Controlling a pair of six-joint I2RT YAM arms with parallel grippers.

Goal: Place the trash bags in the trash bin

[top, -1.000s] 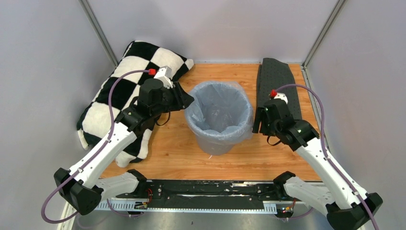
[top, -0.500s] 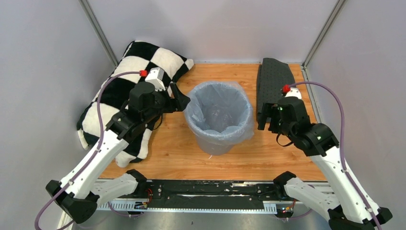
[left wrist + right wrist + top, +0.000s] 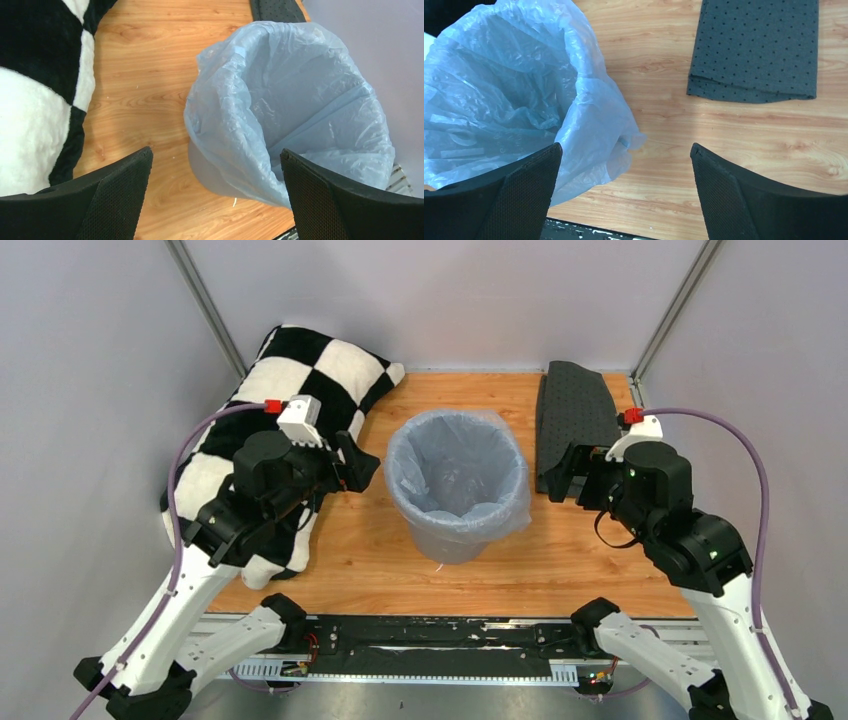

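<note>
A thin pale blue trash bag [image 3: 470, 512] lines the round light grey trash bin [image 3: 450, 543] at the middle of the wooden table, its edge folded out over the rim. My left gripper [image 3: 356, 466] hangs open just left of the bin, touching nothing. In the left wrist view the trash bag [image 3: 290, 100] drapes over the bin wall [image 3: 207, 170], beyond the open left gripper [image 3: 215, 152]. My right gripper [image 3: 563, 472] is open to the right of the bin, apart from it. The right wrist view shows the trash bag [image 3: 499, 90] ahead and left of the empty right gripper [image 3: 625, 146].
A black-and-white checkered pillow [image 3: 270, 410] lies at the back left, partly under my left arm. A dark grey dotted cloth [image 3: 575, 415] lies folded at the back right, also seen in the right wrist view as a cloth [image 3: 756, 50]. Grey walls close in three sides.
Both grippers opened wide and moved, the left one leftward, the right one upward. The bag stays draped over the bin.
</note>
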